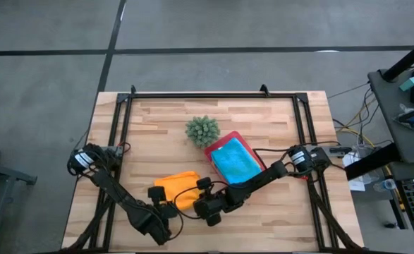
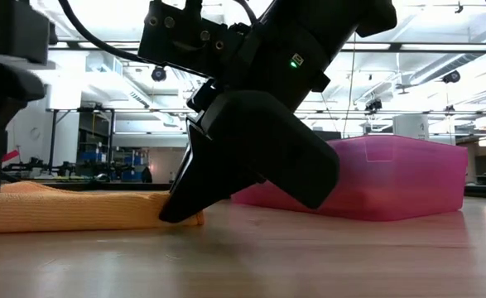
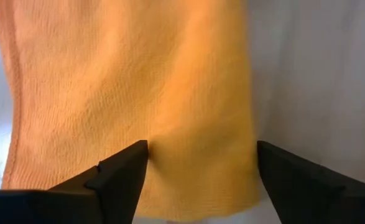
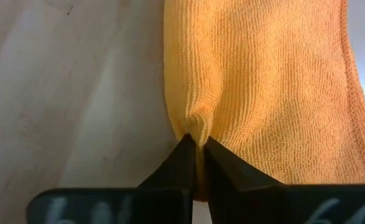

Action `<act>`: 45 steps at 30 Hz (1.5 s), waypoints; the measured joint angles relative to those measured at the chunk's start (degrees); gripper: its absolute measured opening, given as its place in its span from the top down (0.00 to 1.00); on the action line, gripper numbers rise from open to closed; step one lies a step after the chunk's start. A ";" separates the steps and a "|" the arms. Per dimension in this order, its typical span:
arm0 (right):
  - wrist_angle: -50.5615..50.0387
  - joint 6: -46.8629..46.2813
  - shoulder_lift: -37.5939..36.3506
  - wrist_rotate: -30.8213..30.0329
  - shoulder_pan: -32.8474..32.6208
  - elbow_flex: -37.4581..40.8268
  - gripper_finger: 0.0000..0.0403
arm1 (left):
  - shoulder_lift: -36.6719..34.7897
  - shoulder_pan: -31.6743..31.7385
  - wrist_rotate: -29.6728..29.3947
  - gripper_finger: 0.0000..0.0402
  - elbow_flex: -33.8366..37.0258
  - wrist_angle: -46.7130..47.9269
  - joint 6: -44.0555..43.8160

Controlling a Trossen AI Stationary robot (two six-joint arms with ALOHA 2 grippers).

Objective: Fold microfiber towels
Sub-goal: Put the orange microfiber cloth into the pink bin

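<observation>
An orange towel [image 1: 177, 182] lies flat on the wooden table near the front edge. It also shows in the low view [image 2: 69, 211]. My right gripper [image 4: 196, 146] comes from the right and is shut on the towel's right side. My left gripper [image 3: 201, 162] stands open over the towel's near left part. One of its fingers [image 3: 123, 171] is over the cloth and the other [image 3: 288, 174] is just past the cloth's edge. A light blue towel [image 1: 235, 164] lies folded in the pink tray [image 1: 217, 144]. My right gripper pinches a small pucker of the orange towel's rounded folded edge [image 4: 194, 127] between its two fingertips. The fingers slant down from the table's right side [image 2: 176, 217]. The rest of the towel lies slack on the table. My left gripper may or may not touch the towel; I cannot tell.
The pink tray [image 2: 392, 178] stands just behind and to the right of the orange towel. A small spiky green plant [image 1: 202, 130] stands behind it at mid-table. A black frame [image 1: 192, 95] runs along the table's far and side edges.
</observation>
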State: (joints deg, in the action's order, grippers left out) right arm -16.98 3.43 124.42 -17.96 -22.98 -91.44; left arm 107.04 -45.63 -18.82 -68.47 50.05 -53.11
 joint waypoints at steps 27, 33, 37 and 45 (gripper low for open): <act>-4.35 1.06 -8.09 0.01 -0.68 0.13 0.97 | -3.57 1.17 2.07 0.99 -6.71 13.81 13.22; -11.36 -0.15 -14.99 0.18 -0.72 0.13 0.97 | -9.77 3.43 0.05 0.99 -8.89 14.15 17.63; -16.63 -1.77 -20.86 0.41 -0.74 0.11 0.97 | -14.32 5.78 -2.43 0.99 -9.94 13.40 22.61; -26.08 -6.35 -31.97 0.63 -0.74 0.11 0.97 | -18.76 14.62 -3.21 0.99 -12.73 6.25 43.12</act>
State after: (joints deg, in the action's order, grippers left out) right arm -43.06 -2.92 92.45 -17.32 -23.73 -91.33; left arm 88.28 -31.01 -22.03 -81.20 56.30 -9.98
